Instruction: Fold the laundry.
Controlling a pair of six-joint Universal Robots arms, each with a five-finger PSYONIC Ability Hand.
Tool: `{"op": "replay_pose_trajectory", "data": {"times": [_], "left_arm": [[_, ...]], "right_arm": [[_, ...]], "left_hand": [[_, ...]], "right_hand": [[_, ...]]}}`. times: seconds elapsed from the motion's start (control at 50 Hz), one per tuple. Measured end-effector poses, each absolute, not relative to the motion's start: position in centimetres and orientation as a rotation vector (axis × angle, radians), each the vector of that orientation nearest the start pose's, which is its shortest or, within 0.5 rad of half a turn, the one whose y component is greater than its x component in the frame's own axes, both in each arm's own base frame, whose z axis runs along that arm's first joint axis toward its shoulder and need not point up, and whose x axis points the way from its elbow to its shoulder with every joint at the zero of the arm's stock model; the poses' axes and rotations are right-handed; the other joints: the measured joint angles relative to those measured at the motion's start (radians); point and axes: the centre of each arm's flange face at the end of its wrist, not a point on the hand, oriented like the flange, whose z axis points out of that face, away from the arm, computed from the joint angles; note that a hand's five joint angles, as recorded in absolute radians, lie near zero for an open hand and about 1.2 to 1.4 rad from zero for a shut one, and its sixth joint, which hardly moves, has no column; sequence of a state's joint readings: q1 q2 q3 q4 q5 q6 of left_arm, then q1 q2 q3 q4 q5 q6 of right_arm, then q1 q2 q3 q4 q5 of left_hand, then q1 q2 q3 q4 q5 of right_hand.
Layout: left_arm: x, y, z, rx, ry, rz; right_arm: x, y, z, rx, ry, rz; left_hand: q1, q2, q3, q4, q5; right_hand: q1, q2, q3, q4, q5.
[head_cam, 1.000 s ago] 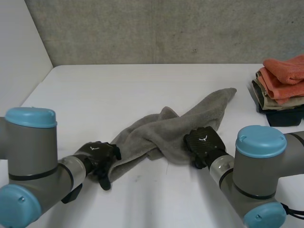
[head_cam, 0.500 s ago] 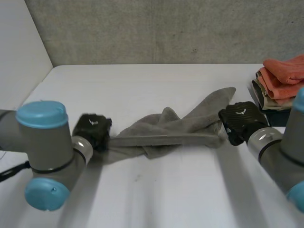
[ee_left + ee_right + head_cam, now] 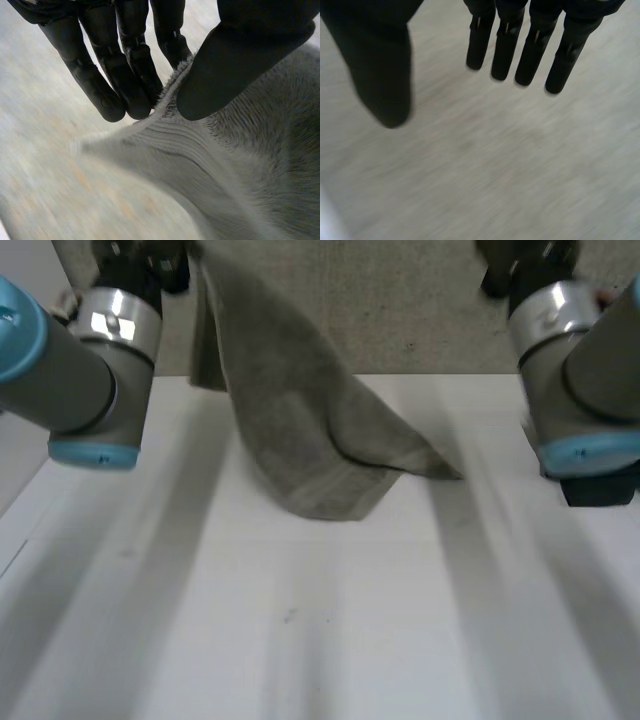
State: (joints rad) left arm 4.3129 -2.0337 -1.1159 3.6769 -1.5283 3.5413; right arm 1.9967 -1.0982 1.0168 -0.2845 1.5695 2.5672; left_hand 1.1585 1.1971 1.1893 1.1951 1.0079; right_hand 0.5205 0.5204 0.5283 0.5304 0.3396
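- Grey towel [image 3: 300, 420] hung from the left robot hand [image 3: 125, 75], high over the white tabletop [image 3: 330, 640]; lower end resting on the tabletop, toward its far middle.
- Long axis steep but not plumb; runs from the held top, on the left arm's [image 3: 70, 370] side, down and across toward the middle of the tabletop.
- Lowest part gathered in a blunt fold on the tabletop; one free corner lying flat beside it, pointing toward the right arm's [image 3: 580, 390] side.
- Narrower flap hanging loose beside the main fall, on the left arm's side; ends well above the resting end.
- Left robot hand closed on the towel; cloth edge pinched between thumb and fingertips in the left wrist view; ribbed band of the cloth running away just below the thumb.
- Right robot hand [image 3: 506, 47] slack and unloaded; fingers straight and side by side, thumb spread apart from them, nothing between.
- Right arm held high like the left; well apart from the towel, no contact with it.
- Grey concrete wall [image 3: 420, 310] behind the far edge of the tabletop.
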Motion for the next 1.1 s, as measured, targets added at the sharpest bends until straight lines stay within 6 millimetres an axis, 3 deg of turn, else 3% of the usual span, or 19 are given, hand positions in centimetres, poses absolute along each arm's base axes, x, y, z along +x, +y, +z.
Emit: {"op": "replay_pose_trajectory", "data": {"times": [0.1, 0.16, 0.22, 0.3, 0.4, 0.6, 0.72, 0.86, 0.88, 0.94, 0.98, 1.1], "left_arm": [[-28.8, -35.5, 29.7, 0.718, 1.617, -2.608], [-28.1, -35.6, 28.3, 0.714, 1.645, -2.577], [-27.5, -35.6, 27.9, 0.691, 1.621, -2.588], [-27.0, -34.9, 29.4, 0.658, 1.56, -2.638], [-26.8, -33.4, 32.2, 0.639, 1.515, -2.702], [-27.4, -27.3, 38.9, 0.682, 1.499, -2.855], [-28.2, -23.9, 41.5, 0.73, 1.485, -2.923], [-29.5, -20.3, 44.0, 0.796, 1.459, -2.986], [-29.6, -20.0, 44.3, 0.802, 1.452, -2.991], [-29.9, -19.6, 44.7, 0.804, 1.442, -2.994], [-29.9, -19.6, 44.7, 0.801, 1.44, -2.987], [-29.5, -20.7, 43.7, 0.791, 1.465, -2.912]], "right_arm": [[30.1, -31.2, 27.9, -0.968, 2.03, -2.24], [29.9, -29.2, 25.0, -0.932, 2.19, -2.0], [30.3, -27.3, 22.3, -0.828, 2.28, -1.781], [31.4, -25.8, 20.0, -0.698, 2.308, -1.592], [32.8, -25.2, 18.7, -0.641, 2.292, -1.502], [36.7, -25.2, 16.7, -0.572, 2.234, -1.437], [38.4, -24.9, 16.1, -0.492, 2.197, -1.385], [40.6, -22.3, 14.3, -0.458, 2.212, -1.214], [40.8, -21.7, 13.9, -0.46, 2.223, -1.184], [41.0, -20.8, 13.1, -0.454, 2.25, -1.131], [40.9, -20.6, 12.9, -0.439, 2.269, -1.123], [38.9, -22.6, 14.4, -0.413, 2.32, -1.247]], "left_hand": [[0.0, 0.0, 0.001, 0.0, 0.0], [0.0, 0.0, 0.001, 0.0, 0.0], [0.0, 0.001, 0.001, 0.0, 0.0], [0.0, 0.001, 0.001, 0.0, 0.0], [0.0, 0.001, 0.001, 0.0, 0.0], [0.0, 0.001, 0.001, 0.0, 0.0], [0.0, 0.001, 0.001, 0.0, 0.0], [0.0, 0.001, 0.001, 0.0, 0.0], [0.0, 0.001, 0.001, 0.0, 0.0], [0.0, 0.001, 0.001, 0.0, 0.0], [0.0, 0.001, 0.001, 0.0, 0.0], [0.0, 0.001, 0.001, 0.0, 0.0]], "right_hand": [[-0.117, -0.118, -0.123, -0.14, -0.149], [-0.117, -0.118, -0.127, -0.145, -0.164], [-0.117, -0.118, -0.137, -0.148, -0.169], [-0.117, -0.118, -0.137, -0.148, -0.169], [-0.117, -0.118, -0.137, -0.148, -0.169], [-0.117, -0.118, -0.137, -0.148, -0.169], [-0.117, -0.118, -0.137, -0.148, -0.169], [-0.184, -0.184, -0.205, -0.202, -0.206], [-0.138, -0.143, -0.155, -0.156, -0.146], [0.345, 0.374, 0.353, 0.343, 0.363], [0.577, 0.595, 0.569, 0.564, 0.571], [0.61, 0.659, 0.66, 0.665, 0.642]]}}
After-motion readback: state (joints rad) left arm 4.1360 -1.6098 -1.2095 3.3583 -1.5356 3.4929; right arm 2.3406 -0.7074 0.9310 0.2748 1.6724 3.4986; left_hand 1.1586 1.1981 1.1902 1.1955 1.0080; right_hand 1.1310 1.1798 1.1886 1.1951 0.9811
